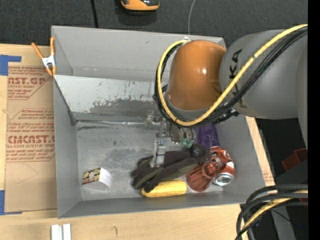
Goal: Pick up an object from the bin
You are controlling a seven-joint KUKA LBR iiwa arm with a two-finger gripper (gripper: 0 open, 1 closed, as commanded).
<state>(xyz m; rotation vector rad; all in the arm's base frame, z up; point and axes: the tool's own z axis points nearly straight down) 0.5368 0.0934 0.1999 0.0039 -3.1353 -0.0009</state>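
Note:
My gripper hangs low over the bin floor, right of the middle, just under the arm's wrist. Its lower end is right above the upper left edge of a dark brown glove that lies crumpled near the front wall. Against the glove's front edge rests a yellow corn-cob-shaped thing. A small green piece shows just right of the gripper. I see nothing held in the gripper.
A crushed red can lies right of the glove, and a purple thing sits behind it, partly under the arm. A small white patterned box lies at the front left. The arm covers the bin's back right.

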